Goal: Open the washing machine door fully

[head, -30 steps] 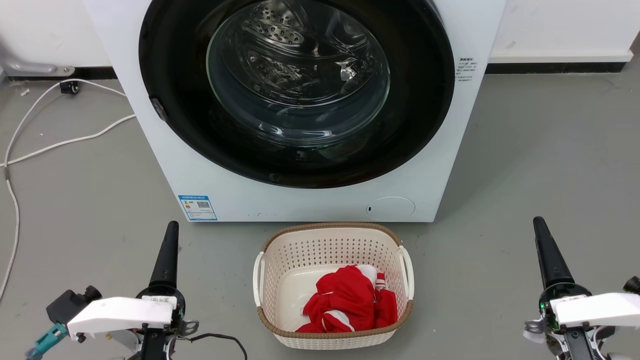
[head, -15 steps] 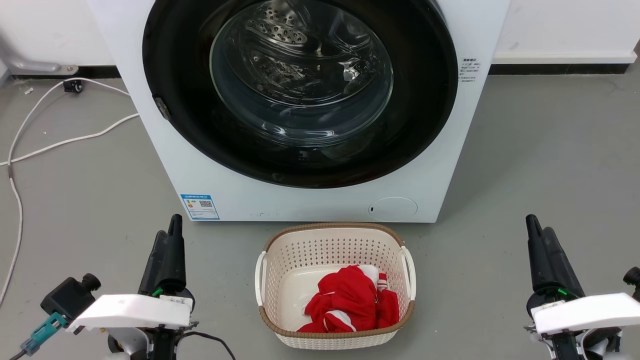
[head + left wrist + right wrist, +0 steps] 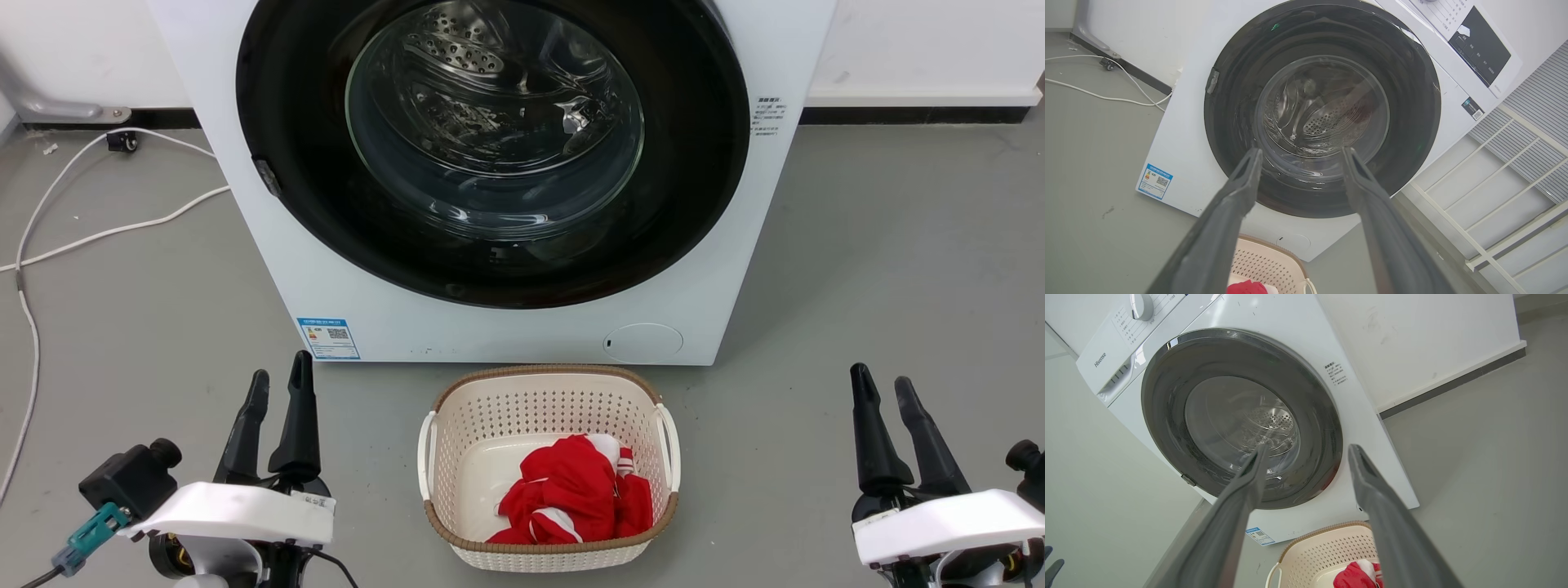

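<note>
Large round glossy black washing machine door (image 3: 494,139) with bulging clear glass bowl sits shut, flush on the front of the white washing machine (image 3: 506,331), centre-top of head view. Perforated steel drum visible through the glass. Small grey metal tab (image 3: 263,175) on the door's left rim.

Left hand (image 3: 281,367) at lower left, two dark fingers parted, nothing between them, over grey floor (image 3: 882,245), well apart from the door. Right hand (image 3: 880,376) at lower right, fingers likewise spread, empty, well apart from the door.

Cream perforated plastic basket with brown woven rim (image 3: 543,371) on the floor just in front of the machine, between the hands; crumpled red-and-white cloth (image 3: 571,490) inside. White cable (image 3: 106,233) trails on the floor at left. Blue label sticker (image 3: 328,337) at the machine's lower left corner, round white cover (image 3: 643,341) at lower right.

Left wrist view: left hand (image 3: 1301,150) fingers wide apart, aimed at the door (image 3: 1323,110); adds the dark control panel (image 3: 1478,45) on the machine top, cut off in head view.

Right wrist view: right hand (image 3: 1308,446) spread, door (image 3: 1241,416) beyond; adds a white dial (image 3: 1141,306) and "Hisense" lettering (image 3: 1100,359).
</note>
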### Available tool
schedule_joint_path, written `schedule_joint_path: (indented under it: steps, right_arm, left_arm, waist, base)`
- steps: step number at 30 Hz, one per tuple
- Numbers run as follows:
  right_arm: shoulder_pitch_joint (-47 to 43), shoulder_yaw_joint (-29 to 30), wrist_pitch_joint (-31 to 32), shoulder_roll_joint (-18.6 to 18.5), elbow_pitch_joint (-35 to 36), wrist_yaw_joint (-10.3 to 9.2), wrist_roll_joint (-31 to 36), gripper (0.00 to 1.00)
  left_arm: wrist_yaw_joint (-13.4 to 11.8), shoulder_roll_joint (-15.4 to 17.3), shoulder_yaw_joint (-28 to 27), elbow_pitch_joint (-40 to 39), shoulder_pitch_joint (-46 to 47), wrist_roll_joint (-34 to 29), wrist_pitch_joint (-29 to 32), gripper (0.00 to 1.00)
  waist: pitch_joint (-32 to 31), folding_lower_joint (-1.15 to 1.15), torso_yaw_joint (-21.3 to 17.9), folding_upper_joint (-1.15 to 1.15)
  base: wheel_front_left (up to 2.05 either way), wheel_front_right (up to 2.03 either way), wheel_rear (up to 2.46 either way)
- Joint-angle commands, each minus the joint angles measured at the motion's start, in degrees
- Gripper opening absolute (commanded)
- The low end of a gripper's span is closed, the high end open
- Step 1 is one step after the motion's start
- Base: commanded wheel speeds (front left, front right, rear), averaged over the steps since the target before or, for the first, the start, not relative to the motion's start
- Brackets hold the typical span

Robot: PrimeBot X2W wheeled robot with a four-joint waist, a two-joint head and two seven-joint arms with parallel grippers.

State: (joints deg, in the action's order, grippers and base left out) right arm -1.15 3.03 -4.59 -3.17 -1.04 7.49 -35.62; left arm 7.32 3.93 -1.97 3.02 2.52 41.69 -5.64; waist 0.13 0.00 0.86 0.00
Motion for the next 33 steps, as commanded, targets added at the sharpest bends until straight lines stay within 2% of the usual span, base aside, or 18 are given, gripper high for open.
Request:
schedule_joint_path:
  steps: [1, 15, 33]
  right_arm:
    - [0.38, 0.05, -0.49, 0.03, 1.26, 0.00, 2.37, 1.00]
    - [-0.91, 0.05, -0.47, 0.11, 2.92, 0.00, 12.69, 1.00]
    - [-2.21, -0.23, -1.53, 0.22, 3.77, 0.00, 22.65, 1.00]
  left_arm:
    - [0.14, 0.48, 0.26, -1.11, -0.07, -2.24, -0.61, 1.00]
    - [-0.49, 0.82, 1.42, -1.85, -0.48, -13.01, -2.86, 1.00]
    - [-1.28, 1.44, 2.69, -2.07, -0.86, -23.41, -5.37, 1.00]
  waist:
    - [-0.04, 0.00, 0.00, 0.00]
    - [-0.19, 0.00, 0.03, 0.00]
    - [-0.45, 0.00, 0.17, 0.00]
  base:
    - [0.00, 0.00, 0.00]
    - [0.00, 0.00, 0.00]
    - [0.00, 0.00, 0.00]
